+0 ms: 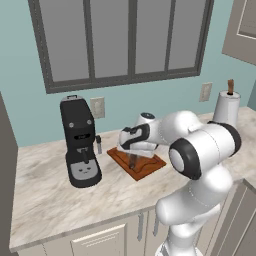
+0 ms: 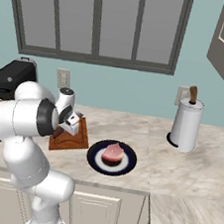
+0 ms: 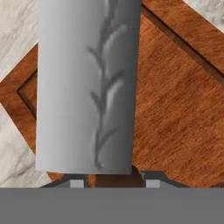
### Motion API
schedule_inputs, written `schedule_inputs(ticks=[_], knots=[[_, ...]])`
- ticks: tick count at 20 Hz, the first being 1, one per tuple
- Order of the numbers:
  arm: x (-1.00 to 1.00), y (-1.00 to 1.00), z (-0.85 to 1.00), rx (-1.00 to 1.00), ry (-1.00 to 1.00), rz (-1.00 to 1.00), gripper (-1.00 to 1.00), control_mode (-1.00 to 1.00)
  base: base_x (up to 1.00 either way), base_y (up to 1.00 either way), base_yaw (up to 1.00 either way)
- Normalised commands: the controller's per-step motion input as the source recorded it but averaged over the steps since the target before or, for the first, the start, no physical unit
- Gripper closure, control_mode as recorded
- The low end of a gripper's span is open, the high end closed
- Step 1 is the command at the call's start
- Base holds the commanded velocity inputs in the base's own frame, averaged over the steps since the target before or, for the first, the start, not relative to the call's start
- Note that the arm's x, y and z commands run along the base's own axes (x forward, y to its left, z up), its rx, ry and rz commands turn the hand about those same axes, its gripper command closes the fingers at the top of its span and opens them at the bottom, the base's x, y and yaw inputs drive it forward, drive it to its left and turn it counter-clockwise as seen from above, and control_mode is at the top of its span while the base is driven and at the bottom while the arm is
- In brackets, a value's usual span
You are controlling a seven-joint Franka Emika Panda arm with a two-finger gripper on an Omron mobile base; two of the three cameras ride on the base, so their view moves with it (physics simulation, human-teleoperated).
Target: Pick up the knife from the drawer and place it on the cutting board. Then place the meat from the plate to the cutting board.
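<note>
The knife (image 3: 87,87) slants blade-up in front of the hand camera, its broad grey blade covering much of the cutting board (image 3: 175,109). Its dark handle sits between the two fingertips of my gripper (image 3: 114,181), which is shut on it. From the left base view, the gripper (image 1: 132,156) hovers just over the reddish-brown cutting board (image 1: 147,169) on the counter. In the right base view the board (image 2: 77,140) lies beside the arm, and the pink meat (image 2: 112,152) rests on a dark plate (image 2: 126,167) to its right. The drawer is out of view.
A black coffee machine (image 1: 80,145) stands left of the board. A paper towel roll (image 2: 186,125) stands at the back right of the marble counter. Cabinet doors (image 1: 100,242) run along the counter front.
</note>
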Motion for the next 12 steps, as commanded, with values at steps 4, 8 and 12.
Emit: schedule_inputs(ticks=[4,8,12], knots=[[0.29,0.15,-0.15,-0.01,0.01,0.0,1.0,-1.0,0.0,0.0,0.0],[0.16,0.05,-0.24,0.0,0.01,0.0,-1.0,-1.0,0.0,0.0,0.0],[-0.01,0.0,-0.09,0.0,0.0,0.0,-1.0,-1.0,0.0,0.0,0.0]])
